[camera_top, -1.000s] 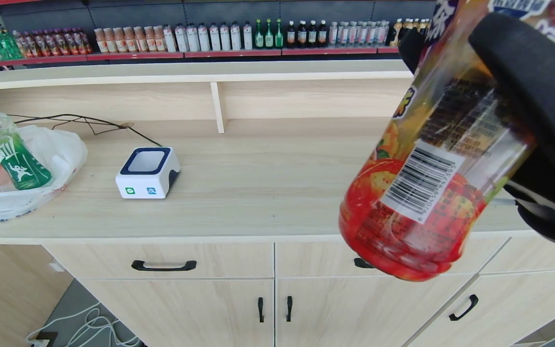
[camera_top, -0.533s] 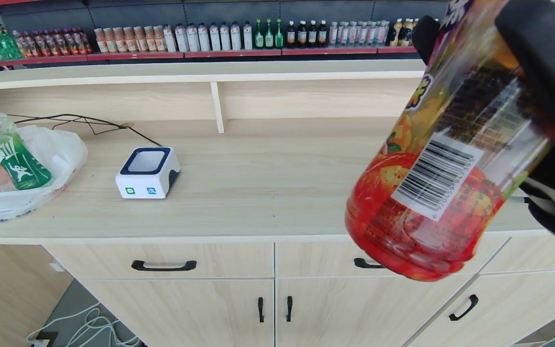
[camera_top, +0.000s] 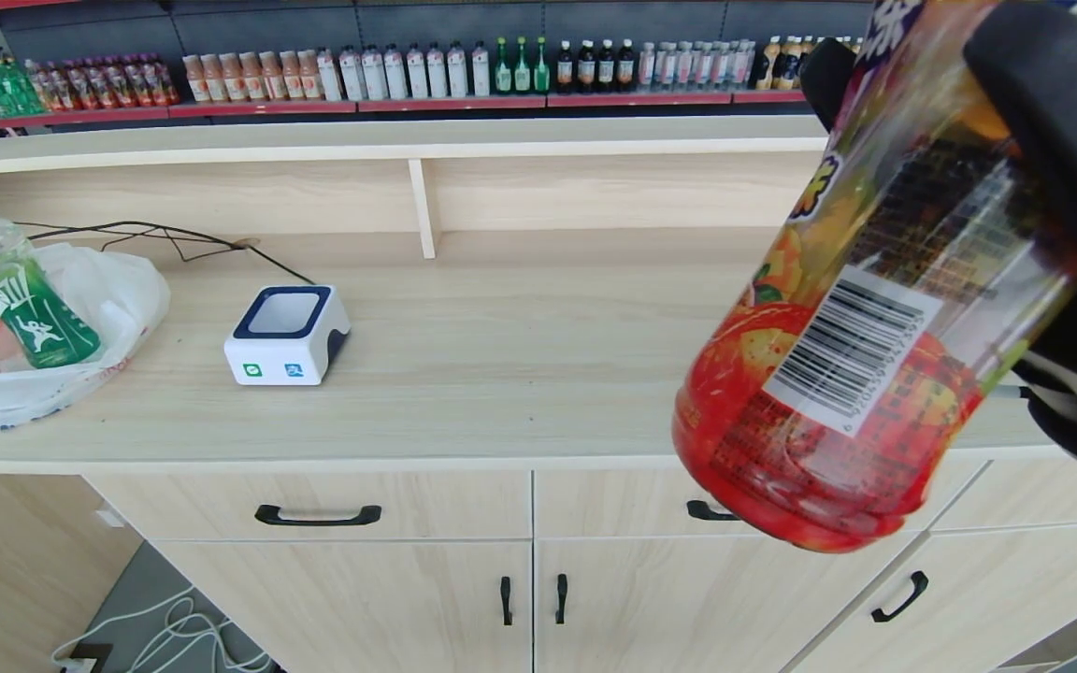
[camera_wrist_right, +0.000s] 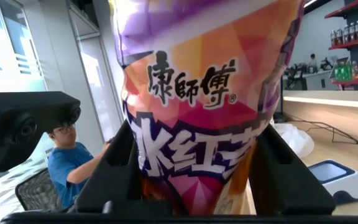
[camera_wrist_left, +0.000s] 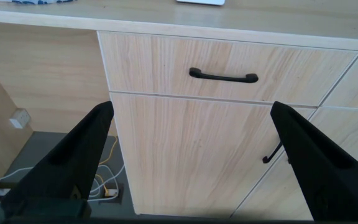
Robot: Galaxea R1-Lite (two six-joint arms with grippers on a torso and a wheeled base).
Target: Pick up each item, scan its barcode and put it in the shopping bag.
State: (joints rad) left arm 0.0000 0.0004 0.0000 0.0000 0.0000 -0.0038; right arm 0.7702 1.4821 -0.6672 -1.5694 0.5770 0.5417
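Bottle (camera_top: 861, 308) tilted, base low, neck apparently upper-right

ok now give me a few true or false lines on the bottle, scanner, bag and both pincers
1. The right pincer is shut on the red-labelled drink bottle. True.
2. The barcode scanner lies inside the shopping bag. False: it stands on the counter, apart from the bag.
3. The left pincer holds a bottle. False: it is open and empty, facing a drawer.
4. A green-labelled bottle sits in the shopping bag. True.
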